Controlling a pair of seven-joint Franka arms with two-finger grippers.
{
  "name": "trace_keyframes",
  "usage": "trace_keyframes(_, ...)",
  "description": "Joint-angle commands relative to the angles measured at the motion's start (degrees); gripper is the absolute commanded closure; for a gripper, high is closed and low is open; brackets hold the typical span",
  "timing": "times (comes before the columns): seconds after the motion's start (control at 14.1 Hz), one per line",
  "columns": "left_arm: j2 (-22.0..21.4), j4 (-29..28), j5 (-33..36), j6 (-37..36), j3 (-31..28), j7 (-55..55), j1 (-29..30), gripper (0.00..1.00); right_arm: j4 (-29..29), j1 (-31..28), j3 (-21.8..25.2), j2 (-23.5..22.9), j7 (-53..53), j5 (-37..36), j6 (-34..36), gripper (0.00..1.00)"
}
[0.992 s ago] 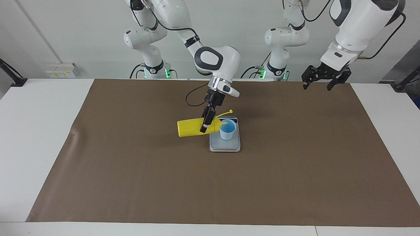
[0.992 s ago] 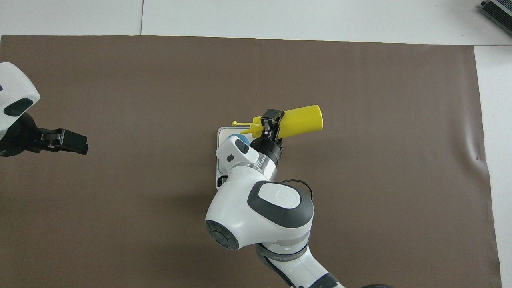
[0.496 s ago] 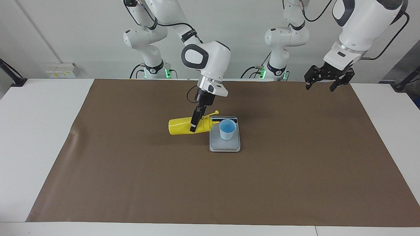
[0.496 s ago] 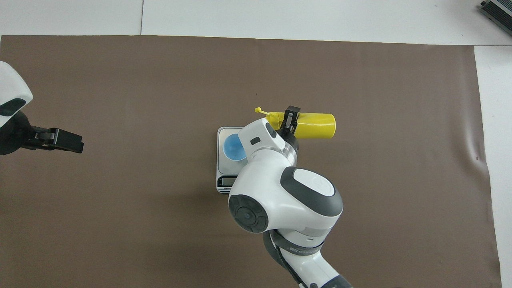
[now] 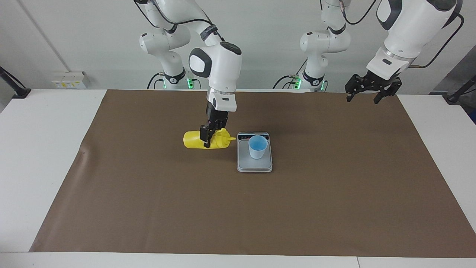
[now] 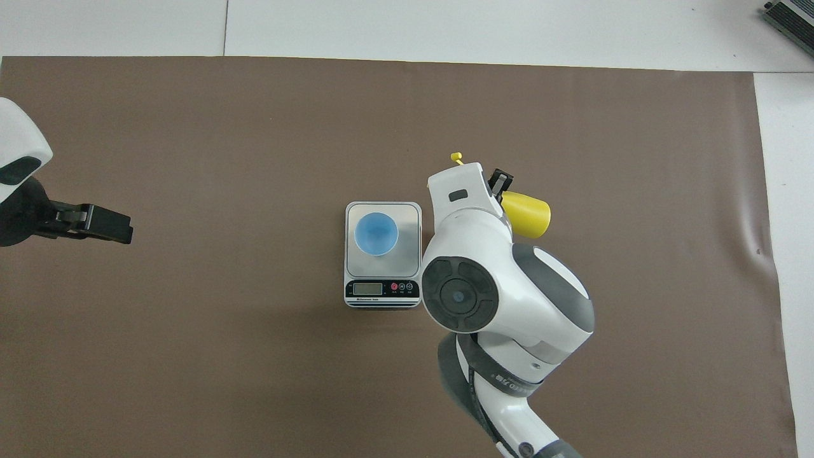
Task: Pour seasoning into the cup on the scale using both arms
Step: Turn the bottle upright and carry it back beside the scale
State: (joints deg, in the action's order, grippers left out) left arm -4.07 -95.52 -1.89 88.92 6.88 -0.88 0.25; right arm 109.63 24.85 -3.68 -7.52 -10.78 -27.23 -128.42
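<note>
- My right tool [image 5: 209, 139] is pinched on the bottle [image 5: 193, 140], gripping it close to the nozzle end from above.
- The bottle lies nearly level in that grip, well up in the air over the brown mat [image 5: 148, 193], not touching it.
- Its nozzle points toward the scale [image 5: 254, 163], its base toward my right arm's end of the desk [image 5: 37, 149].
- In the overhead view my right arm covers most of the bottle: only the base [image 6: 528, 215] and the little cap [image 6: 455, 156] on its strap show.
- My left tool [image 5: 367, 88] hangs with fingers spread, up in the air over the mat's edge at my left arm's end, well apart from everything; that arm waits.
- The scale sits on the mat just beside the nozzle tip, toward my left arm's end of the desk from it, its display strip [image 6: 381, 289] on the edge nearest me.
- The cup [image 5: 257, 147] stands upright on the scale's platform, apart from the nozzle and from both tools.
</note>
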Motion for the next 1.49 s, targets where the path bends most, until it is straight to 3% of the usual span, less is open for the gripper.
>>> trace_keyframes(0.0, -1.8, -2.0, 0.2, 0.9, -0.4, -0.7, -0.2, 0.00, 4.3, -4.5, -0.4, 3.5, -4.3, 7.4, -4.7, 1.00)
trace_keyframes(0.35, -1.9, -2.0, 0.2, 0.4, -0.5, -0.6, -0.1, 0.00, 9.3, -12.8, -0.4, 4.6, -26.4, 32.9, -11.8, 1.00)
trace_keyframes(0.5, -1.9, -2.0, 0.2, 0.4, -0.5, -0.6, -0.1, 0.00, 9.8, -16.0, -0.3, 4.6, -36.5, 41.3, -11.8, 1.00)
trace_keyframes(0.78, -1.9, -2.0, 0.2, 0.4, -0.5, -0.6, -0.1, 0.00, 12.4, -23.8, -0.3, 4.4, -63.8, 66.4, -11.6, 1.00)
trace_keyframes(1.2, -1.9, -2.0, 0.2, 0.4, -0.5, -0.6, -0.1, 0.00, 14.4, -34.2, -0.2, 4.0, -93.5, 90.0, -1.2, 1.00)
trace_keyframes(1.42, -1.9, -2.0, 0.3, 0.4, -0.5, -0.6, -0.1, 0.00, 15.4, -38.6, -0.2, 3.8, -103.3, 95.7, 5.4, 1.00)
